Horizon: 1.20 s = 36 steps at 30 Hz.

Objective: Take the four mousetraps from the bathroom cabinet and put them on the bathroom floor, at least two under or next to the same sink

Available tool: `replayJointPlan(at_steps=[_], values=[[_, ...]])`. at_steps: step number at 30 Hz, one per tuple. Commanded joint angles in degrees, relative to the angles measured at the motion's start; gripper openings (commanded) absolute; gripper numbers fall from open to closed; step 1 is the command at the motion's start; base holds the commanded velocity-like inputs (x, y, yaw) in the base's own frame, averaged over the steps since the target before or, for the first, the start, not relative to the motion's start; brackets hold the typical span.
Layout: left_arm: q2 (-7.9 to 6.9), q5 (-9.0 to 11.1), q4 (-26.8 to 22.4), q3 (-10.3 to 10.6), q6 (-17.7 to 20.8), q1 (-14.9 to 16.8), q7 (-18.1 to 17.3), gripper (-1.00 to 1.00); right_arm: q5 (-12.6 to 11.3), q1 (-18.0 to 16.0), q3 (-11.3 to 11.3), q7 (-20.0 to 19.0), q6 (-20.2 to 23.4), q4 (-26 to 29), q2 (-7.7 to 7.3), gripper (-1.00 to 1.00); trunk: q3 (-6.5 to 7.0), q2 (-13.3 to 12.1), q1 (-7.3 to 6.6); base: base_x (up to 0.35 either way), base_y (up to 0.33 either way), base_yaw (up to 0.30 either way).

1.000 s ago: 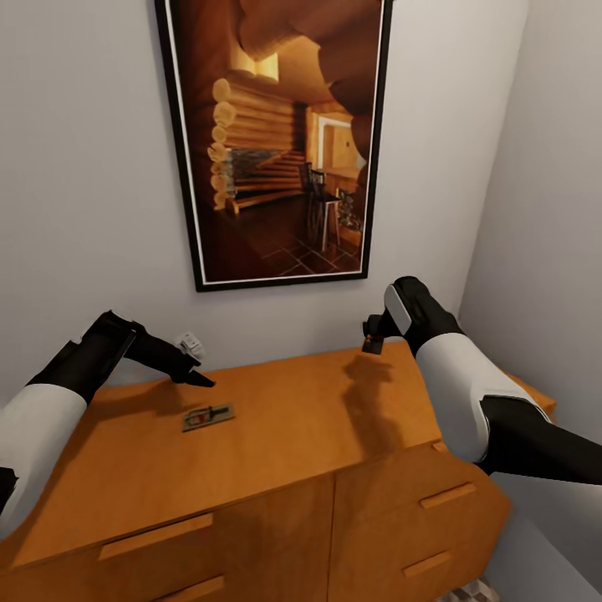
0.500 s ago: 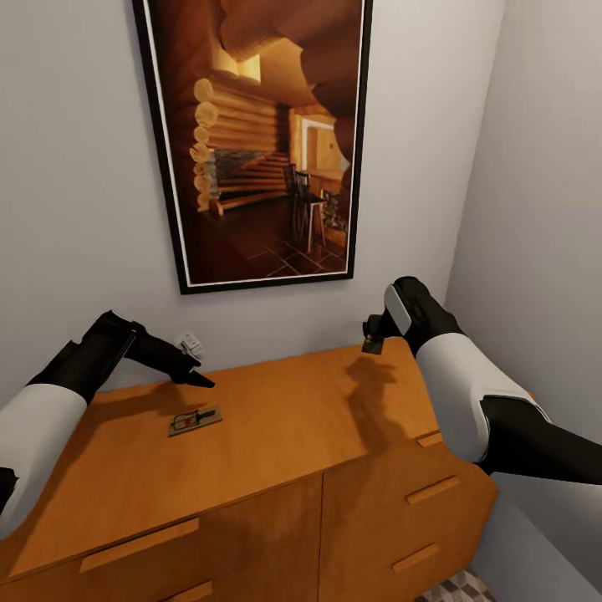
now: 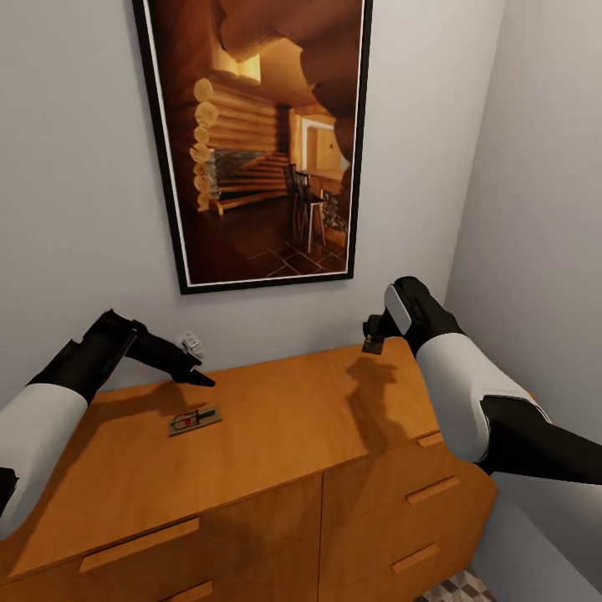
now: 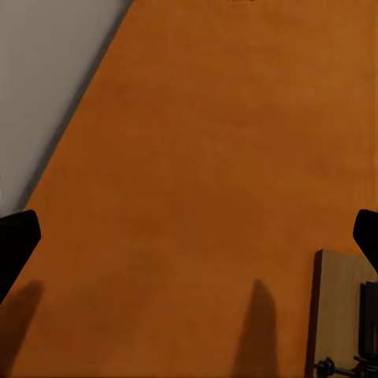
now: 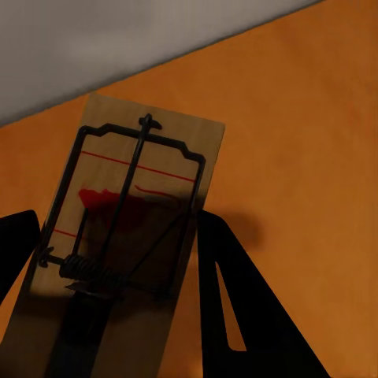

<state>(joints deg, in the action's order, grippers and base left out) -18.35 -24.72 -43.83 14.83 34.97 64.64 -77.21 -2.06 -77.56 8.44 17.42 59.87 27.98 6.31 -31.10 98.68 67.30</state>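
Two mousetraps show. One mousetrap (image 3: 196,420) lies flat on the cabinet (image 3: 276,435) top, left of centre, just near of my left gripper (image 3: 201,380), whose fingers are spread wide over bare wood, holding nothing. My right gripper (image 3: 372,341) hangs above the far right of the top, closed on the second mousetrap (image 5: 126,236). Each looks light, stiff and thin, with sprung wire I judge best avoided; pinching the board's long edges seems safest. A framed picture (image 3: 255,142) hangs on the far wall; it doesn't block the reach.
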Motion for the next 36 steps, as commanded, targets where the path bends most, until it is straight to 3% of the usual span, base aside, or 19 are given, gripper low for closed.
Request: replayJointPlan(at_steps=[1,8,13,18,22,36], values=[[-0.03,-0.2,-0.2,0.1,0.6,0.0,-0.3,1.00,-0.3,0.0,0.3,0.3,0.1,0.1,0.07,-1.00,-0.07,0.0,0.00,0.000,0.000,0.000],[0.17,-0.2,-0.9,0.1,1.5,0.0,-0.3,1.00,-0.3,0.0,0.3,0.3,0.1,0.1,0.04,-1.00,-0.07,0.0,0.00,0.000,0.000,0.000],[0.30,-0.5,-1.7,0.1,5.3,0.0,-0.2,1.00,-0.3,0.0,0.3,0.3,0.1,0.0,0.02,-1.00,-0.07,0.0,0.00,0.000,0.000,0.000],[0.07,-0.4,-6.4,0.2,10.4,0.0,-0.2,1.00,-0.3,0.0,0.3,0.3,0.1,0.0,0.06,-1.00,-0.07,0.0,0.00,0.000,0.000,0.000],[0.00,-0.3,-8.9,0.2,11.8,0.0,-0.2,1.00,-0.2,0.0,0.3,0.3,0.1,0.0,0.09,-1.00,-0.07,0.0,0.00,0.000,0.000,0.000],[-0.02,-0.5,-9.8,0.2,12.6,0.0,-0.2,1.00,-0.1,0.0,0.3,0.3,0.1,0.0,0.06,-1.00,-0.07,0.0,0.00,-0.080,-0.079,0.000]])
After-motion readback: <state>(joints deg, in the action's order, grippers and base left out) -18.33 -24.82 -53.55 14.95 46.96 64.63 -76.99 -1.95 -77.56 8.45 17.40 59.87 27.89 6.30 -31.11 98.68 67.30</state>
